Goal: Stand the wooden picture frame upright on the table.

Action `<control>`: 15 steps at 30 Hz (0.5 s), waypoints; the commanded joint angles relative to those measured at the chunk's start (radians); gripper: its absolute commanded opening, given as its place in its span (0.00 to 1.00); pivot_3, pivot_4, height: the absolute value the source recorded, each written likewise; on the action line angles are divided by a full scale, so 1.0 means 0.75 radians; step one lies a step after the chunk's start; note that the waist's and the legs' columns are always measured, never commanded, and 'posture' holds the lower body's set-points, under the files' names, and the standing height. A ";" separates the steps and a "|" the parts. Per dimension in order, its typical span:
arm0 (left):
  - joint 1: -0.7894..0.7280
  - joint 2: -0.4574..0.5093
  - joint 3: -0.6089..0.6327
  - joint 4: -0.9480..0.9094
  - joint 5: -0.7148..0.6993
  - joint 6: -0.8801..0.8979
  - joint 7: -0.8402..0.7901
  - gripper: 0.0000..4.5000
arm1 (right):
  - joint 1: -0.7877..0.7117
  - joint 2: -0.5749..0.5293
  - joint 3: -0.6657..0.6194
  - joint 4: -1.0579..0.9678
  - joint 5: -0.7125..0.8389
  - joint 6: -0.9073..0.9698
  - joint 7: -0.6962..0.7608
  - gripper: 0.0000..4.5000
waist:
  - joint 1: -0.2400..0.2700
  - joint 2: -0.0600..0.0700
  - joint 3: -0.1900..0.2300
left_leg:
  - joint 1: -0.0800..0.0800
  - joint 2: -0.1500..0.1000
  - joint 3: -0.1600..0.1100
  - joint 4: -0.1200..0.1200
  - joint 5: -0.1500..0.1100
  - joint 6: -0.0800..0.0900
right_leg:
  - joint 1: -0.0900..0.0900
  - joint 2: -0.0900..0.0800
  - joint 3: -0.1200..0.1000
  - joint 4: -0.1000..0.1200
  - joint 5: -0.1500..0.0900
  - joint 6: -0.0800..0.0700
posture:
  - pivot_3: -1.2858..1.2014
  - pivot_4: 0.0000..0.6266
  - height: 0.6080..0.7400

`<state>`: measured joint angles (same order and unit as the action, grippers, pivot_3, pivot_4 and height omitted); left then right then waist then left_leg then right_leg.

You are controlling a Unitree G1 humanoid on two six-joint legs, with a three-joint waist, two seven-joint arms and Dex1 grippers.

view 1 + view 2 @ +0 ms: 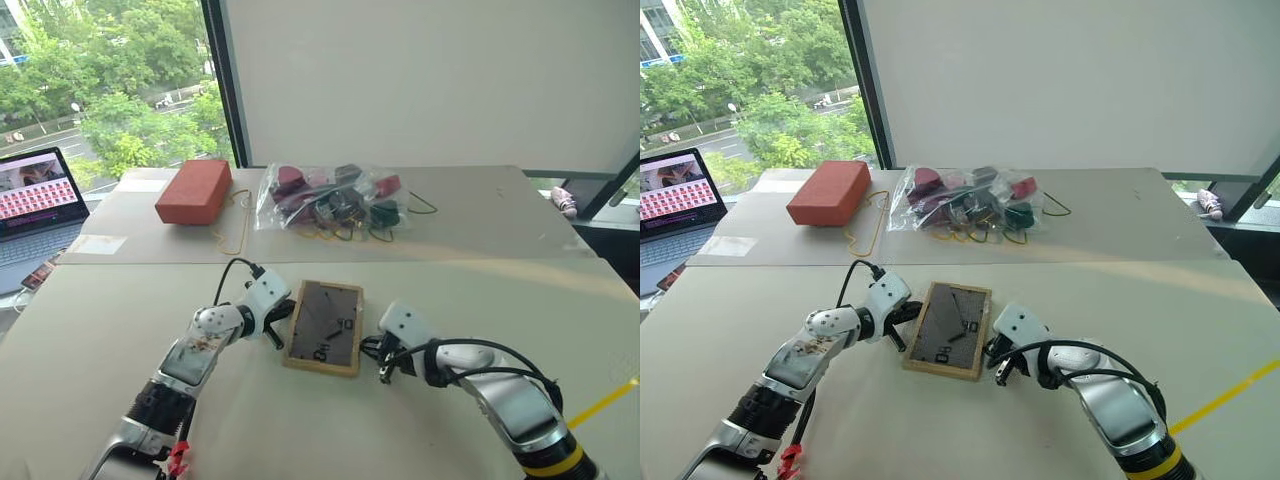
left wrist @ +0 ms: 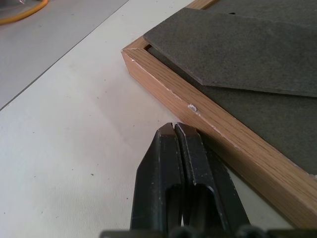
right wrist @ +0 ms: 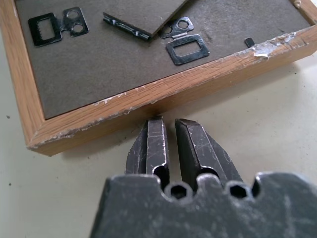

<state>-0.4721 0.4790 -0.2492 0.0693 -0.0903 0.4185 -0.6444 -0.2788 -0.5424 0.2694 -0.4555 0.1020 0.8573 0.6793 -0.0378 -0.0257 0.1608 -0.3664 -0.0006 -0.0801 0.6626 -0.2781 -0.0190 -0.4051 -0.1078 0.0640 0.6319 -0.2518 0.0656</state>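
The table [image 1: 90, 340] fills the lower half of my head view, its cream top running out to both side edges. The wooden picture frame [image 1: 324, 327] lies flat on it just below the picture's centre, face down, so its dark backing looks up at me. Its long axis runs from the bottom of the picture toward the top, leaning a little to the right at the far end, with one short side nearest me.

My left gripper [image 1: 272, 322] sits just left of the frame beside its left long edge; in the left wrist view my fingers [image 2: 174, 163] are pressed together, holding nothing, with their tips at the wood border. My right gripper [image 3: 167, 130] sits just right of the frame, low in the picture; its tips are drawn nearly together, empty, right up against the light wood edge. Two small metal hangers [image 3: 184, 48] sit on the backing.
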 commanded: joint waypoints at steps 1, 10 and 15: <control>0.053 0.019 0.001 -0.051 0.012 0.011 -0.038 0.02 | -0.021 -0.010 -0.026 -0.010 0.003 0.018 -0.030 0.13 | 0.000 0.000 0.000 | 0.000 0.000 0.000 0.000 0.000 0.000 | 0.000 0.000 0.000 0.000 0.000 0.000 | 0.52 0.24 1.00; 0.358 0.392 0.153 -0.049 0.214 -0.729 -0.058 0.13 | -0.014 -0.097 -0.093 0.127 -0.009 -0.070 -0.037 0.13 | -0.006 0.001 0.000 | 0.002 0.001 0.001 -0.001 0.000 0.000 | 0.000 0.000 0.000 0.000 0.000 0.000 | 0.52 0.24 1.00; 0.246 0.512 -0.026 0.283 0.762 -1.648 0.291 0.45 | -0.034 0.001 -0.111 0.088 0.088 0.001 -0.029 0.13 | 0.002 0.001 0.000 | 0.002 0.001 0.001 -0.001 0.000 -0.001 | 0.001 -0.001 0.000 -0.001 0.000 0.000 | 0.52 0.24 1.00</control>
<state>-0.2302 0.8346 -0.1770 0.1709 0.2278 -0.4857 -0.6059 -0.2952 -0.5901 0.1990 -0.3633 0.1061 0.8100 0.6610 -0.0367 -0.0252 0.1606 -0.3652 -0.0001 -0.0789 0.6617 -0.2777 -0.0196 -0.4046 -0.1082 0.0641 0.6310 -0.2517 0.0654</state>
